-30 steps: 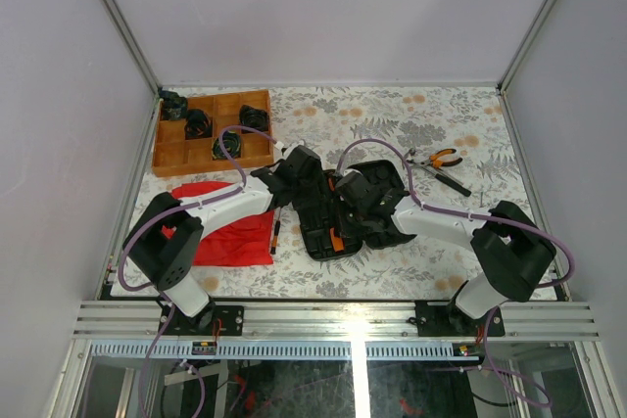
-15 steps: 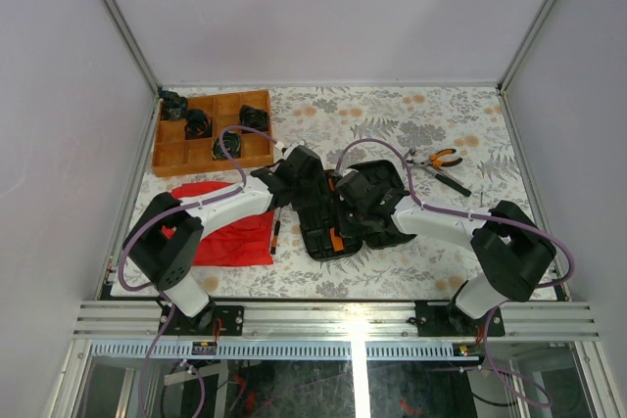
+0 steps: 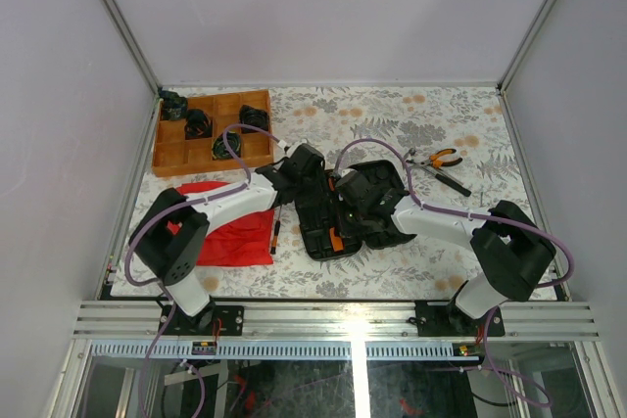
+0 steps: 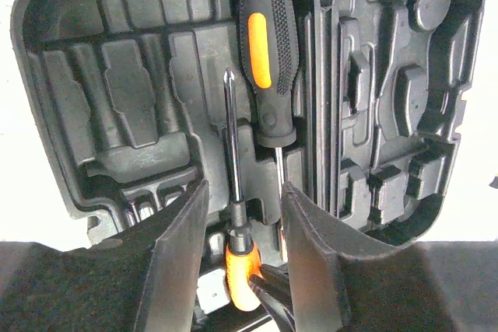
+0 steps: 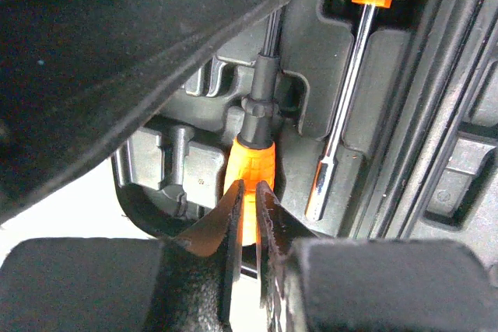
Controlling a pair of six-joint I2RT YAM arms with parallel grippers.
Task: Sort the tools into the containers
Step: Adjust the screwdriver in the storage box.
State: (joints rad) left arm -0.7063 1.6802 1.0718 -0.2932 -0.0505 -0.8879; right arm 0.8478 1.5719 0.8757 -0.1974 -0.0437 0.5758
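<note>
Now the left arm has shifted since a second ago: its elbow sits further right and its wrist has edged toward the far side of the table (image 3: 411, 261). The right arm, the open case (image 3: 318, 227) and the pliers (image 3: 438, 159) lie as they did.

Reaching in from the left corner, the left arm has its forearm angled across the red cloth (image 3: 230, 237) and its wrist over the case's left half. The left gripper (image 4: 245, 192) has its fingers (image 4: 180, 262) apart, straddling the small screwdriver (image 5: 250, 165) with a gap on either side. The right arm comes in from the right corner, its forearm low and its wrist over the case's right half. The right gripper (image 5: 247, 192) is pinched on that screwdriver's orange handle.

The small screwdriver lies in the case's moulded half, just beside the large screwdriver (image 4: 267, 60), which is seated in its slot. The pliers rest on the table well to the right of the case. A loose screwdriver (image 3: 276, 232) lies between cloth and case, and the wooden tray (image 3: 167, 156) stands at the far left.
</note>
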